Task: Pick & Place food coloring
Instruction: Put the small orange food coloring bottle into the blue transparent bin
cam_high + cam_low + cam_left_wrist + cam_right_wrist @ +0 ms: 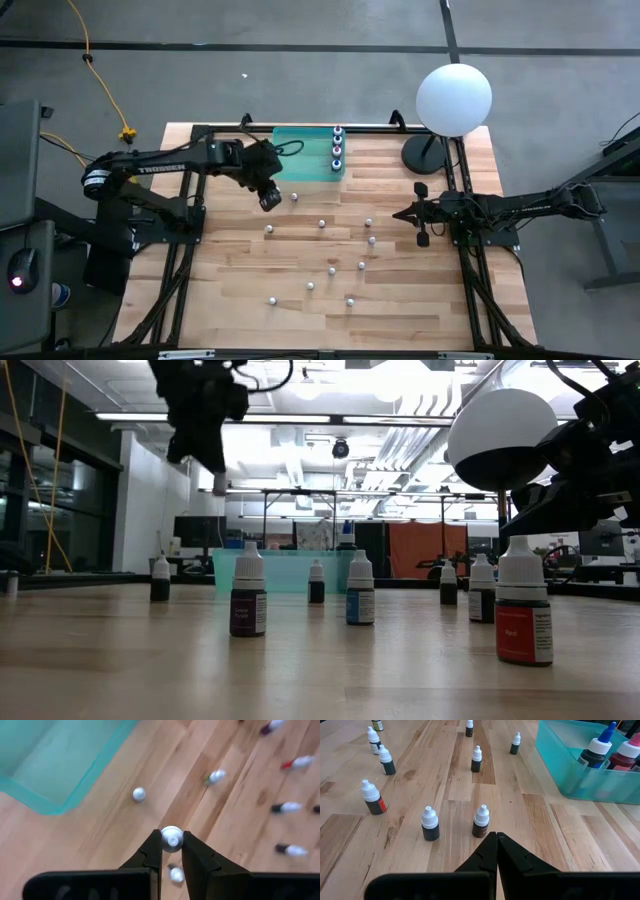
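Observation:
Several tiny food coloring bottles [322, 223] with whitish caps stand upright on their bases across the wooden table, also in the low view [248, 600] and right wrist view [430, 823]. Four more stand in the teal bin [305, 155] along its right side [337, 145]. My left gripper [268, 198] hangs above the table just in front of the bin's near-left corner, shut on one bottle [171, 839]. My right gripper [400, 214] waits at the table's right, shut on nothing [496, 837], pointing toward the bottles. My left gripper pinches one food coloring bottle at its white cap [171, 840] between the two fingertips, coming from above and pointing down. I see the cap end-on; the body is hidden beneath it. In the low view the gripper [214, 470] is well above the tabletop, so the bottle is lifted clear.
A big white globe lamp [453, 97] stands on a dark base at the table's far right corner. Black frame rails [180, 270] run along the table's left and right sides. One bottle [139, 794] stands close to the bin's near wall [75, 795].

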